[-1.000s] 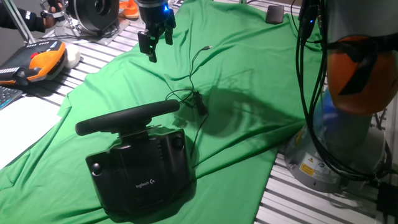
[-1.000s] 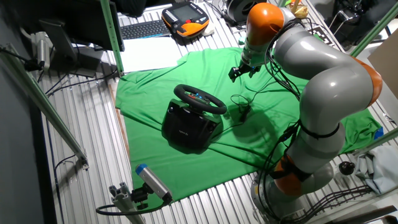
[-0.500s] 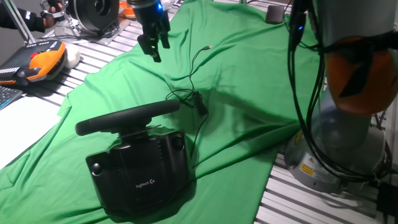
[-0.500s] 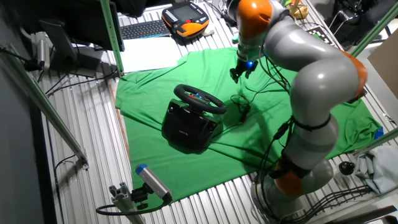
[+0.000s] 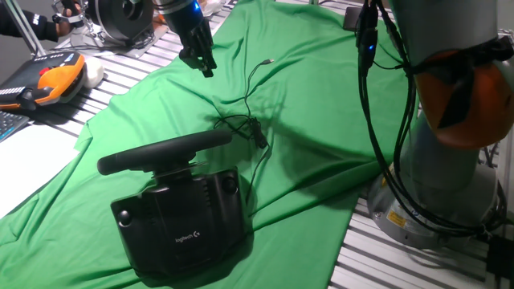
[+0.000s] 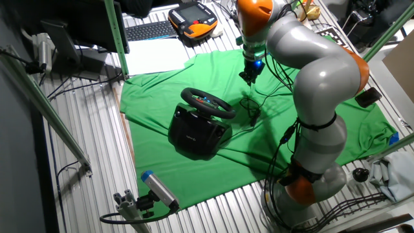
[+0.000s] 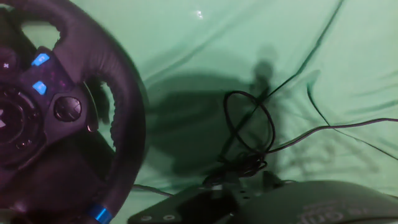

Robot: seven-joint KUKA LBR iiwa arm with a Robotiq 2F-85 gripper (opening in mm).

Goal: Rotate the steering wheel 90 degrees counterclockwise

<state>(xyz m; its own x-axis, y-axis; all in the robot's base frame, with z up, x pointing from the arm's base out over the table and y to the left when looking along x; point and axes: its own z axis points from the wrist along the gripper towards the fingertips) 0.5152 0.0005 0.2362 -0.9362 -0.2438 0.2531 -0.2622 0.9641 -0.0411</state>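
Note:
The black steering wheel [image 5: 165,151] sits on its boxy black Logitech base [image 5: 181,221] on the green cloth, with the rim nearly edge-on. In the other fixed view the wheel [image 6: 207,102] faces up and right over the base [image 6: 193,133]. My gripper [image 5: 197,61] hangs in the air beyond the wheel and to its far side, apart from it, with its fingers apart and empty. It also shows in the other fixed view [image 6: 249,76]. The hand view shows the wheel rim [image 7: 121,106] with blue buttons at the left, below me.
A tangle of black cables [image 5: 250,127] lies on the cloth [image 5: 313,104] between wheel and gripper, also in the hand view [image 7: 249,134]. An orange teach pendant [image 5: 55,80] lies at the left. The arm's base [image 5: 450,185] stands at the right.
The gripper has turned in place, while the arm's upper links swung across. The wheel and cables have not moved.

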